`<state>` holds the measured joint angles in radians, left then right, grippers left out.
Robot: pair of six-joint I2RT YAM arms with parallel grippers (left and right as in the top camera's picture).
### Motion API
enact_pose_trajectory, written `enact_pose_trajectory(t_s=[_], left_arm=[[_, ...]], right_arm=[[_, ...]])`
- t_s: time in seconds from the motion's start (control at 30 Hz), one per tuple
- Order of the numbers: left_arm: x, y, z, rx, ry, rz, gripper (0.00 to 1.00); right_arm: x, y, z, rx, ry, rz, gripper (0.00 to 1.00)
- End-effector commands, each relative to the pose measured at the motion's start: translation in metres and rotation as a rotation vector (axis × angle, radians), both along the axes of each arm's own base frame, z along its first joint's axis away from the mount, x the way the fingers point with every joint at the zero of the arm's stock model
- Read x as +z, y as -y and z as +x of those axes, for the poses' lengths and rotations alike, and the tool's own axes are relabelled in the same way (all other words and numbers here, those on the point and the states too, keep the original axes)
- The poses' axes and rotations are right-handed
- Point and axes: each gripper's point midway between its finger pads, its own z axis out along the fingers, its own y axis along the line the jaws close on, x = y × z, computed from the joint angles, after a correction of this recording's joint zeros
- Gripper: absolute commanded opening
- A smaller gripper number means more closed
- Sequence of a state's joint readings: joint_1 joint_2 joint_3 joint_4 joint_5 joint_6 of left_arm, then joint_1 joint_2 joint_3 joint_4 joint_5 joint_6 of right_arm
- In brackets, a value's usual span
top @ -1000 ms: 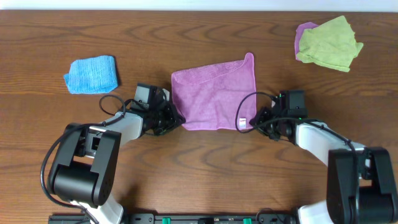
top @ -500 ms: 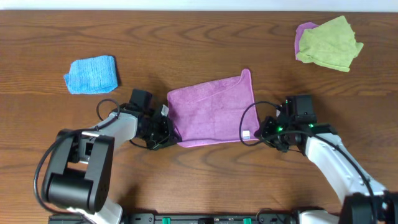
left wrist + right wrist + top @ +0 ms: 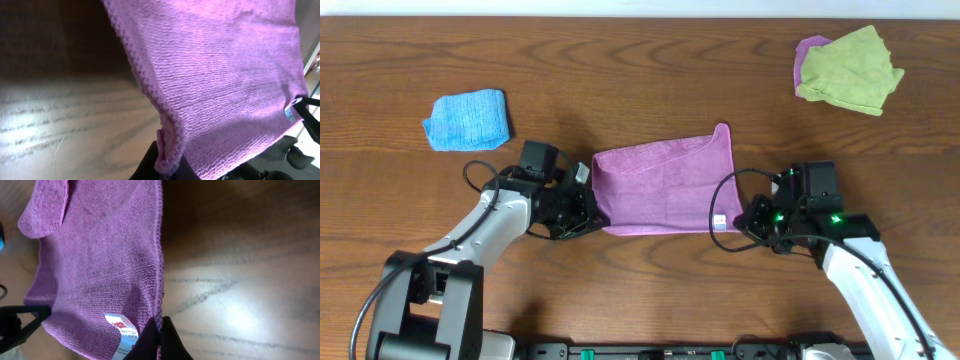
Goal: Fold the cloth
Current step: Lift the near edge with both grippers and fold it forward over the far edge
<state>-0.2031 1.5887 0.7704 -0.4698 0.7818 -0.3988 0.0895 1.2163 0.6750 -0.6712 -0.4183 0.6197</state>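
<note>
The purple cloth (image 3: pixel 665 190) hangs stretched between my two grippers over the middle of the wooden table, its far edge higher in the overhead view. My left gripper (image 3: pixel 590 208) is shut on the cloth's near left corner; the left wrist view shows the hem pinched between the fingers (image 3: pixel 166 164). My right gripper (image 3: pixel 745 218) is shut on the near right corner, beside the white care label (image 3: pixel 121 330); the right wrist view shows the fingertips (image 3: pixel 159 330) closed on the hem. The cloth (image 3: pixel 95 255) fills the left of that view, with its far corner folded over.
A folded blue cloth (image 3: pixel 468 120) lies at the back left. A green cloth (image 3: pixel 850 68) lies on another purple cloth (image 3: pixel 810 50) at the back right. Bare wooden table (image 3: pixel 650 80) lies beyond the held cloth.
Both grippers have drawn the cloth toward the near side and lifted its near edge. The cloth now looks shorter from above and the arms have pulled back.
</note>
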Motion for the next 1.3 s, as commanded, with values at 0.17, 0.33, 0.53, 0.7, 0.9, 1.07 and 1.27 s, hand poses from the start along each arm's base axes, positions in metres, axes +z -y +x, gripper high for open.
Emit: enact_pose_trajectory(t_s=[0.17, 0.33, 0.53, 0.7, 0.9, 1.07, 1.27], left_arm=[[-0.005, -0.008, -0.012, -0.001, -0.046, 0.041, 0.06], [-0.005, -0.010, -0.018, -0.002, -0.078, 0.048, 0.06], [0.000, -0.008, -0.010, 0.005, -0.060, 0.044, 0.06], [0.010, -0.007, 0.014, 0.047, -0.002, 0.049, 0.06], [0.022, -0.008, 0.045, 0.097, 0.097, 0.068, 0.06], [0.025, -0.011, 0.067, 0.135, 0.182, 0.095, 0.06], [0.029, -0.020, 0.094, 0.203, 0.287, 0.146, 0.06]], right_arm=[[0.007, 0.005, -0.017, 0.018, -0.007, -0.033, 0.01], [0.018, 0.007, -0.027, 0.024, 0.018, -0.043, 0.01], [0.026, 0.010, -0.025, 0.016, 0.066, -0.058, 0.01], [0.033, 0.016, -0.004, 0.019, 0.171, -0.107, 0.01], [0.034, 0.022, 0.014, -0.003, 0.224, -0.145, 0.01], [0.026, 0.021, 0.036, -0.001, 0.255, -0.152, 0.01], [0.012, 0.019, 0.062, -0.003, 0.280, -0.150, 0.01]])
